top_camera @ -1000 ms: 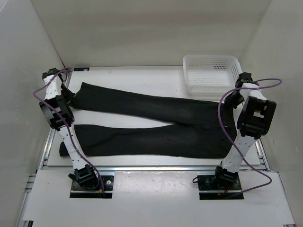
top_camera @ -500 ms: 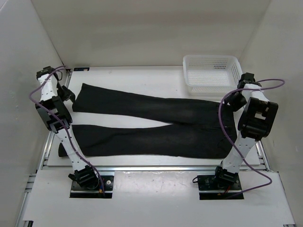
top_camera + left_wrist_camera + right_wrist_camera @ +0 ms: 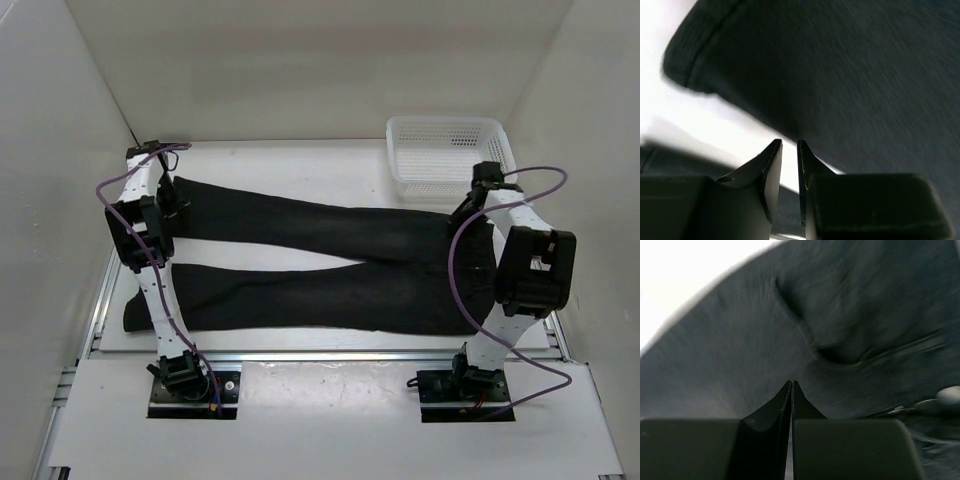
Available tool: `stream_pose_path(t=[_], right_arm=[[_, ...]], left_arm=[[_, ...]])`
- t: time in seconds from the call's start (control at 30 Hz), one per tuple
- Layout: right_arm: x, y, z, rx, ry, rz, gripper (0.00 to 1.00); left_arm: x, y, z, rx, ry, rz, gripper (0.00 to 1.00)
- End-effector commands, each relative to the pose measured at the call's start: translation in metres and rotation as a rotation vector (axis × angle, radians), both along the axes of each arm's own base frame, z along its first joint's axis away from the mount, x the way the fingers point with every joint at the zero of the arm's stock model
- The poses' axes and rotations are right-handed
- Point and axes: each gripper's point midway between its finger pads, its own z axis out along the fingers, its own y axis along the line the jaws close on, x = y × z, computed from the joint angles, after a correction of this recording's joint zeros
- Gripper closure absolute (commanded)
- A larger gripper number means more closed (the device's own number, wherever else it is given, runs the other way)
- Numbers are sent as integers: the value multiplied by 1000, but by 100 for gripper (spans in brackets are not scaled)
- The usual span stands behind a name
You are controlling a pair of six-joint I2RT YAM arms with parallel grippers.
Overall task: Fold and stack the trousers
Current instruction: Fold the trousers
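Observation:
The black trousers (image 3: 330, 262) lie spread flat on the white table, waist at the right, both legs running left. My left gripper (image 3: 168, 205) hovers over the far leg's cuff end. In the left wrist view the gripper (image 3: 789, 142) is almost shut, with only a thin gap and nothing in it; the cuff (image 3: 850, 75) lies just beyond the tips. My right gripper (image 3: 462, 215) is over the far side of the waist. In the right wrist view it (image 3: 791, 382) is shut and empty above the wrinkled cloth (image 3: 740, 350).
A white mesh basket (image 3: 445, 150) stands at the back right, just beyond the waist. White walls close in the table on the left, back and right. A rail (image 3: 330, 352) runs along the near edge.
The left gripper has swung right, from beside the wall to over the far leg's cuff. The right gripper has moved left and inward over the waist. The trousers have not moved.

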Motion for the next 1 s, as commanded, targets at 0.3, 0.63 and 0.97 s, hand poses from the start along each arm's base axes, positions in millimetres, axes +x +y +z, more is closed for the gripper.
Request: stream_pose_path(t=[0.3,0.63,0.97], right_arm=[[17,25,-53,61,133,48,85],[30,35,50,21,-94,120,37],[-37,94,52,11,-90,296,32]], left_arm=[[45,7,-27,-59,-58,-2,68],[37,16,99,31,-269,34,46],[-122,52,33,157,39,401,79]])
